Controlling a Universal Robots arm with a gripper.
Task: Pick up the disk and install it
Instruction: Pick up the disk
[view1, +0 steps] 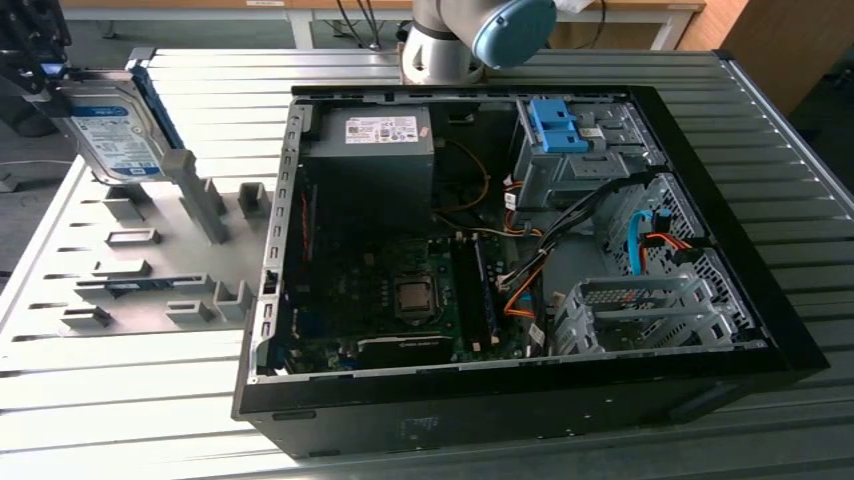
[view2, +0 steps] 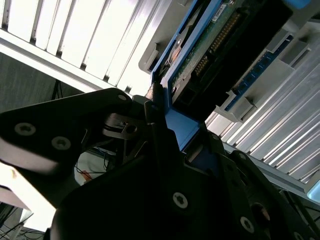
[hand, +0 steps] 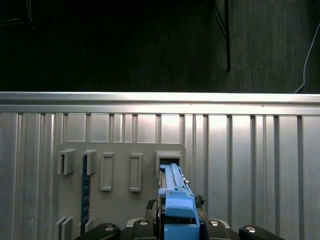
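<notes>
Gripping the disk (view1: 118, 135) by its blue-railed edges, the claw (view2: 167, 125) held it on edge at the grey rack (view1: 147, 290) on the desk (view1: 134, 400), well apart from the case (view1: 534, 250). It looked stiff, fairly heavy and shock-sensitive, so the edges seemed the safest hold.

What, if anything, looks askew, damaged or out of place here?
Only the disk sits at a slant, at the exterior view's left over the grey fixture plate; the gripper is clamped on its blue-railed edge, so that is a held pose, not a fault. Nothing looks spilled or broken in the open computer case.
</notes>
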